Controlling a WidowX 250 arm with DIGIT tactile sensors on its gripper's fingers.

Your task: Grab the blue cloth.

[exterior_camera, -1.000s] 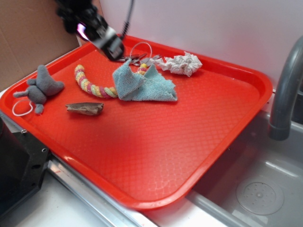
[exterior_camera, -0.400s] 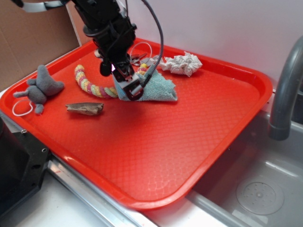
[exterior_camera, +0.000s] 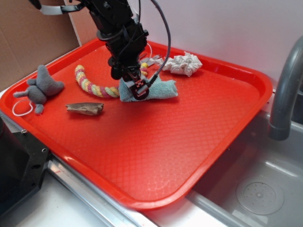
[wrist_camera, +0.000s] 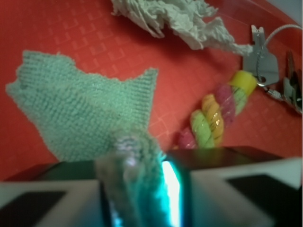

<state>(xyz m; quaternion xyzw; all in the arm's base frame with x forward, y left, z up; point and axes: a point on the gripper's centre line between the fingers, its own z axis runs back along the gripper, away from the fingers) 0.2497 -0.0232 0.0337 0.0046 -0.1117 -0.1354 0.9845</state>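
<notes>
**Gripper down on blue cloth, fold of terry between the fingers**

Nearest the exterior camera: a grey metal sink basin (exterior_camera: 255, 189) at lower right, with a grey faucet neck (exterior_camera: 286, 90) rising at the right edge. A dark block (exterior_camera: 16, 165) sits at lower left.

The red tray (exterior_camera: 189, 156) rests over the sink edge. Its near half is bare textured plastic.

On the tray's left part lies a brown, flat, dried-looking scrap (exterior_camera: 85, 109); what it is cannot be told. Left of that, a grey plush toy (exterior_camera: 41, 87) lies near the tray's left rim with a white ring (exterior_camera: 21, 108) beside it.

Mid-tray, the blue cloth (exterior_camera: 158, 90) lies crumpled, its right part spread flat. The gripper (exterior_camera: 135, 87) is lowered onto the cloth's left part. In the wrist view, a raised fold of the blue cloth (wrist_camera: 71, 111) stands between the fingers (wrist_camera: 47, 194), which sit narrowly apart with terry filling the gap. The fingers appear closed on that fold.

Just beside the cloth on the left, a braided rope toy (exterior_camera: 92, 85) of yellow, pink and green curves away; its end touches or passes under the cloth.

Farther back, a white patterned rag (exterior_camera: 182, 63) lies bunched near the far rim. The wrist view shows metal keys (wrist_camera: 262, 59) next to the rope's end.

Behind the tray: a white wall (exterior_camera: 227, 28) and brown cardboard (exterior_camera: 28, 38).
</notes>
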